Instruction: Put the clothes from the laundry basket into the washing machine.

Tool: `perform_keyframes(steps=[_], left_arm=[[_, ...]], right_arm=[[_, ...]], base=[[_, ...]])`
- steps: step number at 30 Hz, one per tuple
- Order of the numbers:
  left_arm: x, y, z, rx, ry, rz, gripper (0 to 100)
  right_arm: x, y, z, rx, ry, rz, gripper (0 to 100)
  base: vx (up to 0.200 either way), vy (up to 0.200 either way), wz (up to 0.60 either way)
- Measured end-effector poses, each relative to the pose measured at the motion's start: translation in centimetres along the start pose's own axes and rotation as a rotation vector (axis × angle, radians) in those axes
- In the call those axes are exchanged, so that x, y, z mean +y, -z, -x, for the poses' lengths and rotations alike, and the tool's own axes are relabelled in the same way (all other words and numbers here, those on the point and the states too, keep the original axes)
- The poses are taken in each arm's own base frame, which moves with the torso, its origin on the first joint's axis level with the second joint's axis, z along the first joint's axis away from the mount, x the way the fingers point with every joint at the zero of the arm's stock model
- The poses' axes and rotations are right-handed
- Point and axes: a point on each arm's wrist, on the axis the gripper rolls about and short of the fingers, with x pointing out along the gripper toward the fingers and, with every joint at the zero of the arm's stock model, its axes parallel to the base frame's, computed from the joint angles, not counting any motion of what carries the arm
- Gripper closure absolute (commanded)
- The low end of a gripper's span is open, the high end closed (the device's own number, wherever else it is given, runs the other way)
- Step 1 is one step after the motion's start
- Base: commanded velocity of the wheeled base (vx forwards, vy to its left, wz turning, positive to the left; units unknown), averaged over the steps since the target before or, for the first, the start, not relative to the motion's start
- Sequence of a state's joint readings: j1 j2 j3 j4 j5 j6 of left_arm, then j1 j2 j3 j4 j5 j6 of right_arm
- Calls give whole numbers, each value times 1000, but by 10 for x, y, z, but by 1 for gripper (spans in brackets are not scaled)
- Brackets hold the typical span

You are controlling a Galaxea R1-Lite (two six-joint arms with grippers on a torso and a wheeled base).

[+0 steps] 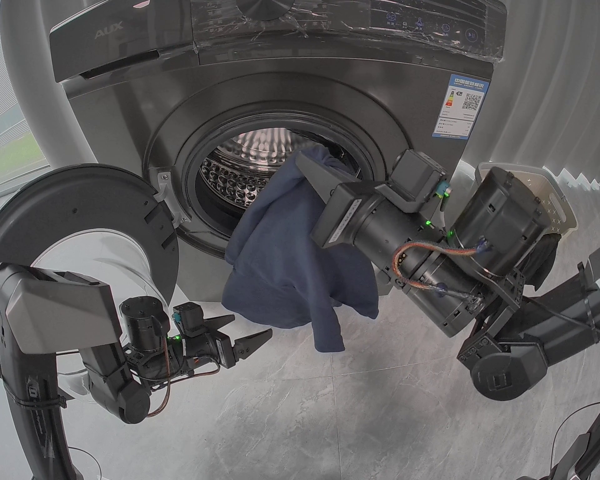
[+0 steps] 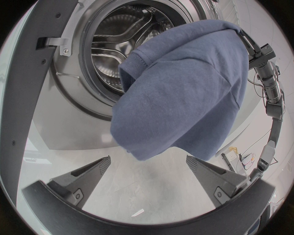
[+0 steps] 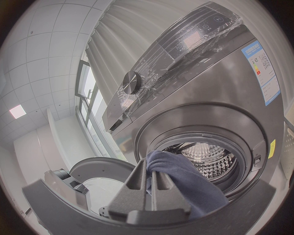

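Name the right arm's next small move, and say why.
Probably push the right end effector forward into the drum. It is shut on the navy sweatshirt at the drum's mouth, yet most of the cloth hangs outside, so letting go now would likely drop it on the floor.

The garment (image 1: 281,262) is showing as soft matt cloth (ribbed at one hem); the drum (image 1: 250,172) is gleaming as dimpled metal, the washer (image 1: 112,125) looking satin, possibly metal, with crinkled glossy film (image 1: 325,25) on top.
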State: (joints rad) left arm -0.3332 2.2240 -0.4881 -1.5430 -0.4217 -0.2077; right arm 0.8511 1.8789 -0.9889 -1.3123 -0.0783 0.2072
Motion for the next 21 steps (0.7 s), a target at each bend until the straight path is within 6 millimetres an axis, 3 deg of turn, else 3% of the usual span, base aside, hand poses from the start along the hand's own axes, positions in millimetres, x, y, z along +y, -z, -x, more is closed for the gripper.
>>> perform_keyframes(steps=[21], left_arm=[[-7,-11,-23,-38,171,-45,0]], right_arm=[[3,3,1,9,-6,-3,100]], base=[[0,0,0]])
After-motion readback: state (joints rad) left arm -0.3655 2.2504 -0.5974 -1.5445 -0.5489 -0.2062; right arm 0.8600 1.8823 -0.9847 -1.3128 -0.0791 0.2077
